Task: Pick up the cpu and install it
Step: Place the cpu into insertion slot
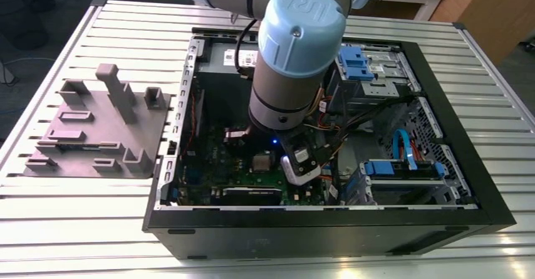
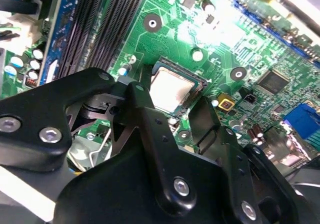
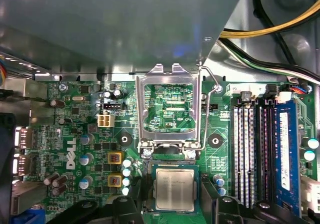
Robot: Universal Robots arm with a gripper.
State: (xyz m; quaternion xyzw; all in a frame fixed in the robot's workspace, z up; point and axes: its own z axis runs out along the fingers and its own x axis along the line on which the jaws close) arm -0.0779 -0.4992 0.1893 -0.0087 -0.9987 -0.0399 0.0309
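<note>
Part of it looked done: cpu [image 3: 174,188] lay off-centre on the socket, not seated, below the raised load plate [image 3: 168,107]; my gripper [image 2: 172,115] straddled it, jaws wide, plate not yet closed.

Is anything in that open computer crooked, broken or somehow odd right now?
Nothing looks damaged or spilled. The small square silvery-grey cpu lies off-centre over its socket on the green motherboard, between the black gripper fingers. The one unusual sight is that offset; the metal retention frame stands flipped open beside the socket, not closed over the chip.
</note>
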